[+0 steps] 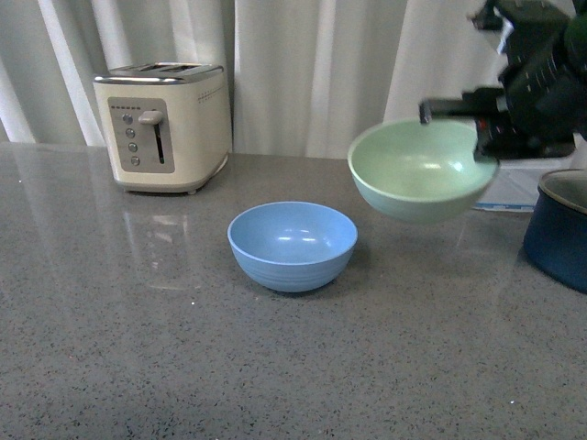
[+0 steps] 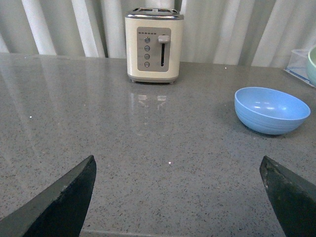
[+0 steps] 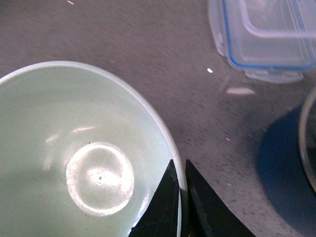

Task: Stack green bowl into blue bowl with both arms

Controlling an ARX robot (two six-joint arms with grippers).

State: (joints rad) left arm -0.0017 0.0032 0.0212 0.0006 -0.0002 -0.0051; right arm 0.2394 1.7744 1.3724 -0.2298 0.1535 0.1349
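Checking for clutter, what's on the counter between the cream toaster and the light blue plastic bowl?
Nothing. The left wrist view shows only bare grey speckled countertop between the cream metal-topped toaster and the light blue round plastic bowl.

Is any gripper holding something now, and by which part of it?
The right gripper holds the green bowl by its rim, one finger inside, one outside. The left gripper is open and holds nothing.

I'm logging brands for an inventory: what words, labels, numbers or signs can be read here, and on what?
No text is readable in any view.
On the toaster: tiny marks above its buttons, too small to read.
On the green bowl, blue bowl, navy pot and clear container: no print visible.
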